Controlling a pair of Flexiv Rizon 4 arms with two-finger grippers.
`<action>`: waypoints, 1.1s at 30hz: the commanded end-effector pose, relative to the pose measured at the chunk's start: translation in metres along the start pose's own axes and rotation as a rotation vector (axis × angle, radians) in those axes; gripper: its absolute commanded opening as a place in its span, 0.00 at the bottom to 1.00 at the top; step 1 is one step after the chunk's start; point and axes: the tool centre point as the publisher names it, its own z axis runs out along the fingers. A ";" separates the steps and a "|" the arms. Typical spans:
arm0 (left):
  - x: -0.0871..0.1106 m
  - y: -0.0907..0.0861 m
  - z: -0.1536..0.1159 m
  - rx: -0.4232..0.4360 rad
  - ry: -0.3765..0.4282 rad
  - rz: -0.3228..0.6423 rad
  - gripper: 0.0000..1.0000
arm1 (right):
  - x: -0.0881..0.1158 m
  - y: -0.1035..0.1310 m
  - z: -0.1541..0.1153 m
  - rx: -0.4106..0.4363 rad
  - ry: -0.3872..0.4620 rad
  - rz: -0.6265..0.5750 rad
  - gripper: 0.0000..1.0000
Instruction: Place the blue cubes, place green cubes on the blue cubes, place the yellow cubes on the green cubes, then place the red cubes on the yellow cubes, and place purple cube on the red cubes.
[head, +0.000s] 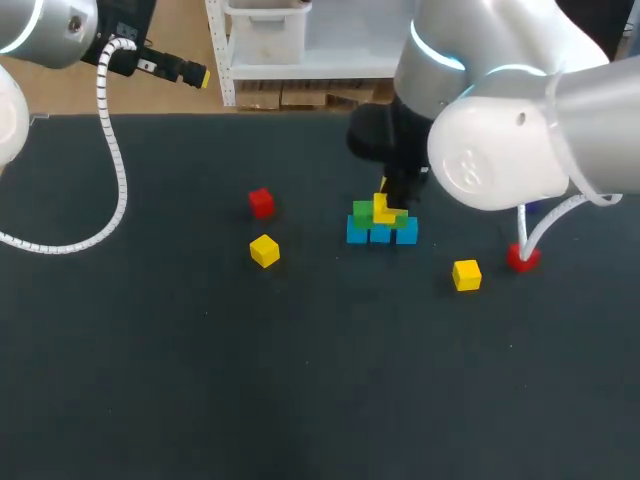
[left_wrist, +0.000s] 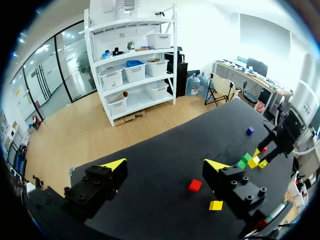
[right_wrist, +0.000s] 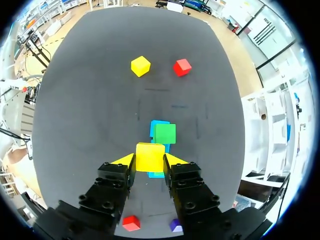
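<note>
Fingers of the left hand (left_wrist: 165, 167) stand wide apart with nothing between them; the hand hangs up by the far left corner of the bench (head: 200, 380). Right of it, out on the black top, lie the left red cube (head: 261, 202) and, just nearer, the left yellow cube (head: 264, 250), close together but not touching. At mid-bench the blue cubes (head: 357, 233) sit in a row with narrow gaps, bright and square-edged. A green cube (head: 362, 212) rests on the row's left end, and more green shows toward its right end. The right hand (right_wrist: 150, 160) grips the gripped yellow cube (right_wrist: 150, 152) by two opposite faces, over the row and just beside the green cube; I cannot tell whether it rests on anything below. Farther right lie the right yellow cube (head: 466, 274), then the right red cube (head: 522, 258), partly behind a white cable (head: 545, 222). A small purple cube (left_wrist: 250, 131) sits beyond them.
</note>
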 end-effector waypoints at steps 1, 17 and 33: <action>0.000 0.000 0.001 -0.001 -0.001 0.000 1.00 | -0.001 -0.004 0.002 -0.003 0.001 -0.001 0.04; 0.000 0.000 0.001 -0.001 -0.001 0.000 1.00 | -0.002 -0.018 0.006 -0.004 0.005 -0.020 0.08; 0.000 0.000 0.001 -0.001 -0.001 0.000 1.00 | -0.001 -0.023 0.010 -0.006 -0.003 -0.012 0.11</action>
